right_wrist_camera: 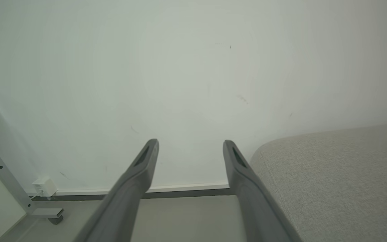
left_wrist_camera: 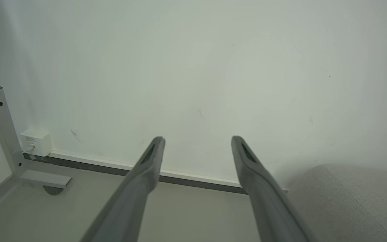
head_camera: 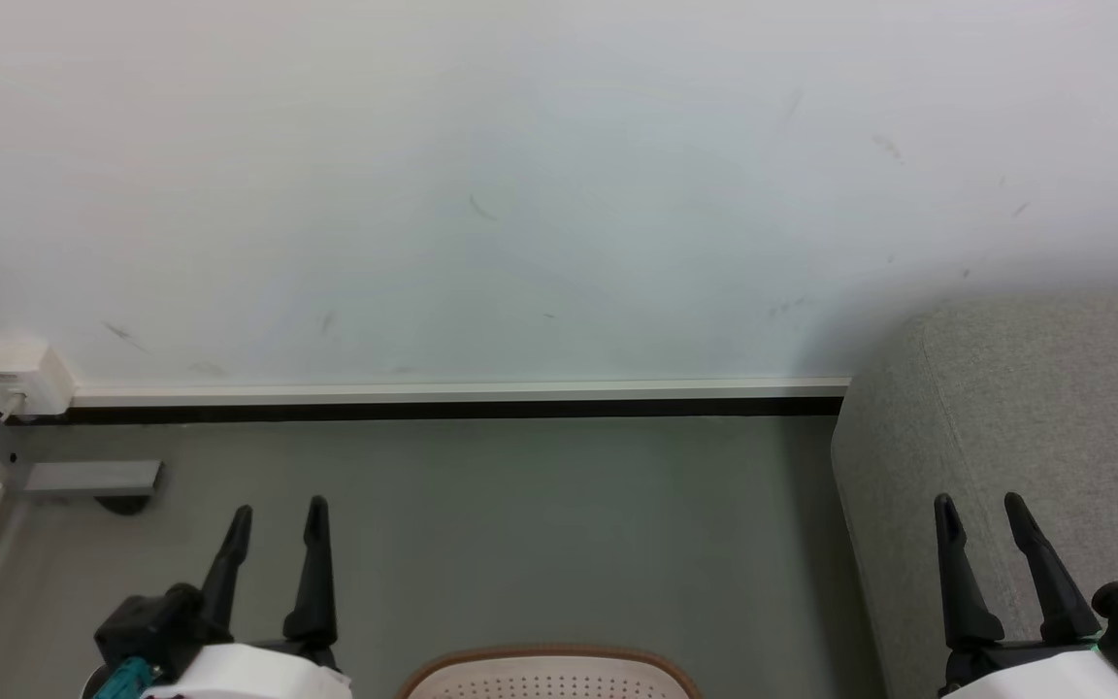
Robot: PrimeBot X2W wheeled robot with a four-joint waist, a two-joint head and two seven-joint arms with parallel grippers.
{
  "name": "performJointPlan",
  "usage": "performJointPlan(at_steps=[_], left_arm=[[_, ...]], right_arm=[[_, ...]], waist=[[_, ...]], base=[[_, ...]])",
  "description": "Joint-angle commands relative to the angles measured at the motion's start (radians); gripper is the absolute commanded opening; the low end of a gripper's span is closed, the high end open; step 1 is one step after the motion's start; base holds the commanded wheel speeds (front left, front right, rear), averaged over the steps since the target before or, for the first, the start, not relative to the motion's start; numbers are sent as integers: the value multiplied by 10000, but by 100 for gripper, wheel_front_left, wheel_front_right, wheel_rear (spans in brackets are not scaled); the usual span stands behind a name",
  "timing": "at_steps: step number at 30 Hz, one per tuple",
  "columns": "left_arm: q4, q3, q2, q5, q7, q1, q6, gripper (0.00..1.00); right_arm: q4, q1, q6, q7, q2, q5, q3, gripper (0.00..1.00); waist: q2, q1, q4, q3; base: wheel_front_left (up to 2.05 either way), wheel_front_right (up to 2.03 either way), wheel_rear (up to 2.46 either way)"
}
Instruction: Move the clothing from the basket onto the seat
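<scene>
Ok, both ends are free. The left gripper [head_camera: 279, 507] sits at the lower left of the head view with its fingers spread wide and nothing between them. The right gripper [head_camera: 978, 500] at the lower right is the same, fingers apart and bare. Each wrist view has just wall [head_camera: 540, 194] and floor [head_camera: 520, 524] in the gap between the fingers. The basket [head_camera: 549, 651] is at bottom centre, between the two grippers and touching neither. The frame edge cuts it off, so I get the brown far rim and a strip of perforated wall. Its inside is hidden, so I can't tell how the clothing lies; going by the task, I assume it's in there. The seat [head_camera: 1035, 408] fills the right side, with a rounded grey corner close to the wall and a strip of floor between it and the basket. The right gripper overlaps its near face in the frame. A white box [head_camera: 20, 374] and a metal foot [head_camera: 93, 476] sit far left, out of the way. On handling, I expect soft, light, limp fabric that drapes and trails, with no fragility. The risk is a thin pinch slipping or a hem dragging over the rim. Best to bite a bunched fold near the top of the pile, not a flat layer, and lift high enough that the tail clears the rim before swinging right.
</scene>
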Motion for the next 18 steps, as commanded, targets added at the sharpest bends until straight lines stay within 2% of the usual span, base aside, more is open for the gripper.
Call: performJointPlan(at_steps=[1, 18], left_arm=[[-67, 5, 85, 280, -96, -75, 62, 100], [-21, -16, 90, 1543, -426, -92, 38, 100]], right_arm=[[-18, -99, -16, -86, -43, -267, 48, 100], [-19, -146, -19, -425, -39, -1272, 164, 100]], waist=[[0, 0, 0, -2], [0, 0, 17, -25]], base=[[0, 0, 0], [0, 0, 0]])
